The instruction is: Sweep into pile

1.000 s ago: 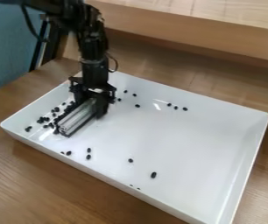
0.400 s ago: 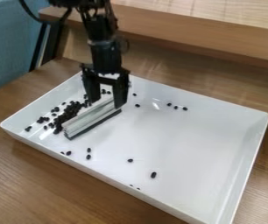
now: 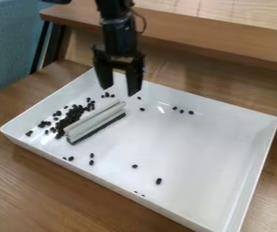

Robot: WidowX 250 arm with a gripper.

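Your pincer (image 3: 118, 90) was spread, its two fingers (image 3: 133, 82) well apart and pointing downward, with an open gap between them. It hung over the far part of the white tray (image 3: 195, 145), above and apart from the sweeping bar (image 3: 95, 120), so you had nothing pinched.

The bar, pale and ridged with a dark strip along its lower edge, lay on the tray's floor in the left part of the view. It ran at a slant, its far end nearer your pincer than its near end. Just beside its left flank you had the pile of dark bean-like pieces (image 3: 73, 115), dense against the bar and looser toward the tray's left wall.

You also had strays: a short row of three (image 3: 181, 111) near the far wall, a couple (image 3: 92, 158) in front of the bar's near end, and a larger-looking one (image 3: 158, 181) toward the near wall. The tray sat on a wooden table (image 3: 44, 190), with a wooden ledge (image 3: 195, 27) behind it.
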